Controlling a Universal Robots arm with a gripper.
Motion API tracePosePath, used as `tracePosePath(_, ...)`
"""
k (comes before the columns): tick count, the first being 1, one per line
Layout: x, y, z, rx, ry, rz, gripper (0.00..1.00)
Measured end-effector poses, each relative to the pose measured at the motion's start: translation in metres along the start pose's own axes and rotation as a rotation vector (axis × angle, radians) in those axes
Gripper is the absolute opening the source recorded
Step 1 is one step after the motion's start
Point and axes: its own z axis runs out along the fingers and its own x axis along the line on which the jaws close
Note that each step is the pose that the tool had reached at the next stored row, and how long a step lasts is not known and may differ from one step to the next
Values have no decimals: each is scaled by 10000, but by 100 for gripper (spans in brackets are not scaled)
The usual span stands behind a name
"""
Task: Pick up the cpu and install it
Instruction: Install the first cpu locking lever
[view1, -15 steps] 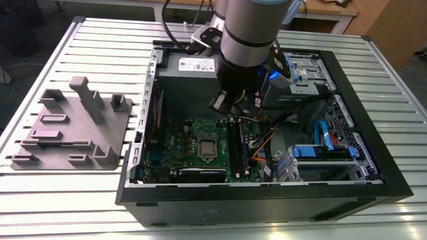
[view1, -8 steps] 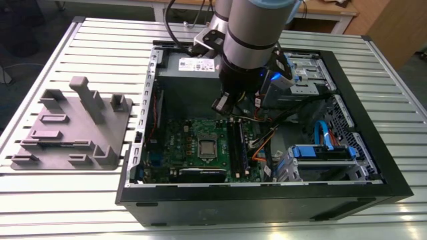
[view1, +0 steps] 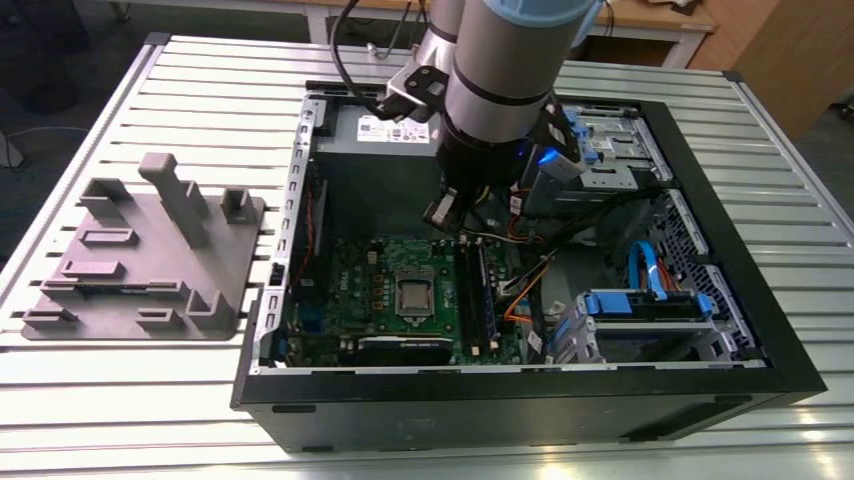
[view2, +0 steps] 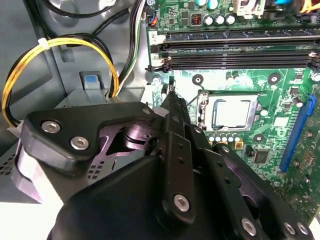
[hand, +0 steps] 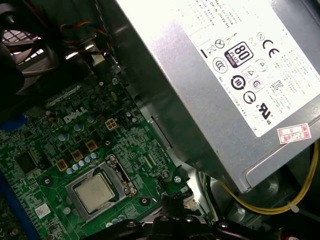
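one arm (view1: 501, 90) angled down into case (view1: 534, 400), claw (view2: 171, 95) clenched empty, near seated cpu (view2: 231, 111)

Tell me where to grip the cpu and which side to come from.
Grip the cpu by two opposite edges of its raised metal top, coming straight down from above. It lies flat inside the socket frame on the motherboard, so its sides are hemmed in and just the top is open. The frame fits closely, so there is probably little edge to catch.
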Motion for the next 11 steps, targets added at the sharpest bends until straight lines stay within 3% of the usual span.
tracePosePath(11,20,45,78,-4,7,-77,10)
